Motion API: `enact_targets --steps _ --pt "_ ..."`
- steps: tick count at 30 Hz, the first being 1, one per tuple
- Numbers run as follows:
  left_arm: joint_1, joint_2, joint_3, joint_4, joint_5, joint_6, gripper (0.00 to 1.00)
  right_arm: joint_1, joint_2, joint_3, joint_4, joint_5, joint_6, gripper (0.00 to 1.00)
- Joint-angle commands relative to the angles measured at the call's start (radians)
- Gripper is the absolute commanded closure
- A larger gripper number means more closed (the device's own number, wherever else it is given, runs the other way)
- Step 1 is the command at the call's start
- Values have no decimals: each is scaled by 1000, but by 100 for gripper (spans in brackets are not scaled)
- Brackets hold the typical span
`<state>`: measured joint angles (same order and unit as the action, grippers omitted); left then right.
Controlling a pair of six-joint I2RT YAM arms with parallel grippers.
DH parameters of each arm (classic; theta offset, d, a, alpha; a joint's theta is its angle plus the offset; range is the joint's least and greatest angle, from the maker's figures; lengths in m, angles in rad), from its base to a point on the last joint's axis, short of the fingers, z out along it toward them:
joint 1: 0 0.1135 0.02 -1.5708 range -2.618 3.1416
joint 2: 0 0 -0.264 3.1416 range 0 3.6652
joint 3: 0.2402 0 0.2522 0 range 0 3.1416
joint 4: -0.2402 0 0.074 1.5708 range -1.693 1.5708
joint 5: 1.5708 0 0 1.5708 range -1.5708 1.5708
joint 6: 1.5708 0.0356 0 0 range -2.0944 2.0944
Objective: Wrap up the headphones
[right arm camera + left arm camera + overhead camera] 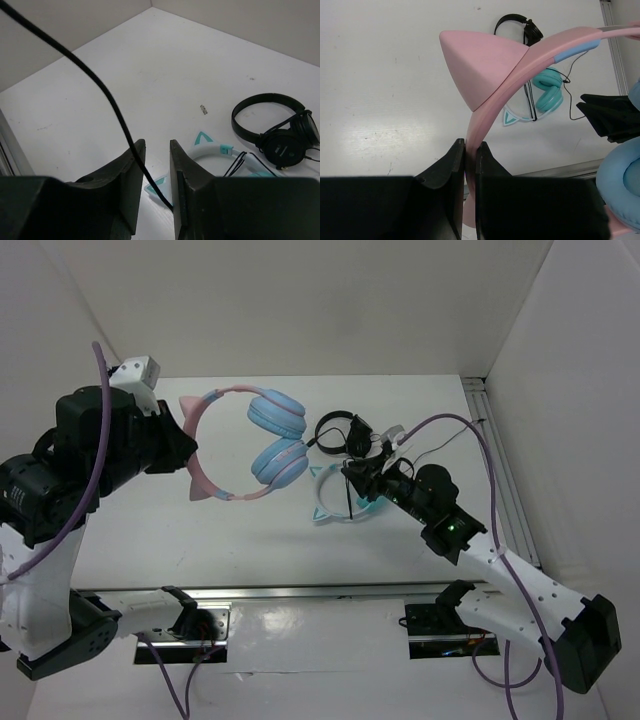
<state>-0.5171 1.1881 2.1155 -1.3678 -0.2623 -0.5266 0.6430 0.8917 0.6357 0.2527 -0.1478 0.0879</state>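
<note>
The headphones hang above the table, their pink cat-eared headband at the left and the light blue ear cups at the right. My left gripper is shut on the headband just below one cat ear, and the band runs up from between the fingers. A blue ear cup shows at the right edge of the left wrist view. My right gripper hovers over the table's middle right. Its jaws stand narrowly apart, and the thin black cable passes down between them against the right finger.
Teal-cupped, white-banded headphones lie on the table under my right gripper. Smaller all-black headphones lie just behind them. A metal rail runs along the near edge and another along the right wall.
</note>
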Motion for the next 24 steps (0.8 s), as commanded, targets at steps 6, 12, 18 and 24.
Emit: enact_targets --steps 6,12,18,24 --pt "-1 4 -35 107 -80 -47 100 -3 -71 -11 10 45 15 100" --pt "-1 18 -164 153 -271 -26 100 -3 -132 77 -168 269 70 100" --pt "-1 109 -380 193 -388 -3 100 -3 -181 212 -303 353 69 100" --pt "-110 188 -497 309 -223 171 100 -3 -131 321 -461 86 -40 98"
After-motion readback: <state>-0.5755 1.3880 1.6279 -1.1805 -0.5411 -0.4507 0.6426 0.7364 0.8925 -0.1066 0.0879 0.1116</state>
